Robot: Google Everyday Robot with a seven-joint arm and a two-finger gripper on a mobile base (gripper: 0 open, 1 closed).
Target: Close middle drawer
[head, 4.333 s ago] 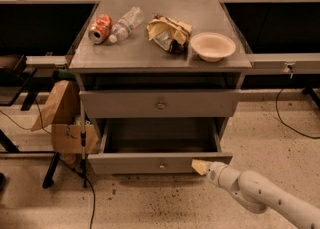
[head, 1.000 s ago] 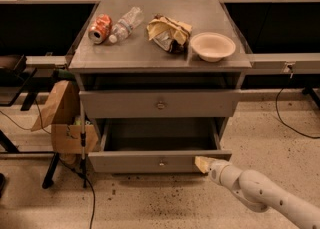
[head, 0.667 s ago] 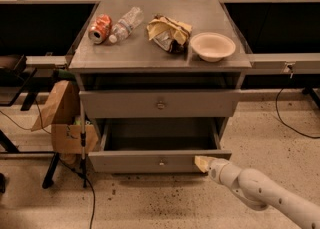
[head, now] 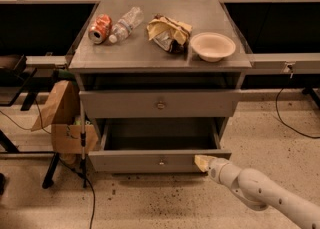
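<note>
Hardly anything has shifted since a second ago: your gripper (head: pixel 201 163) sits at the same spot on the right end of the middle drawer (head: pixel 135 161), and that drawer is pulled out just as far as before. You're looking at the drawer standing wide open, its plain grey floor exposed and its low front panel sticking out past the taller drawer (head: pixel 125 104) above it, which is shut. The small round knob (head: pixel 161 162) is at the centre of the panel, well left of your gripper. The pale gripper tip is right against the panel's right end, near the top edge. Whether it is open or closed, you can't tell from this angle. Your white arm (head: pixel 260 195) runs down and away to the lower right over the speckled floor (head: pixel 150 203). Up on the cabinet top (head: pixel 150 55) you've got a red can (head: pixel 100 28) on its side, a clear bottle (head: pixel 126 23) lying just beside it, a crumpled wrapper (head: pixel 169 33) and a pale bowl (head: pixel 213 46). A brown cardboard box stands at the cabinet's left.
</note>
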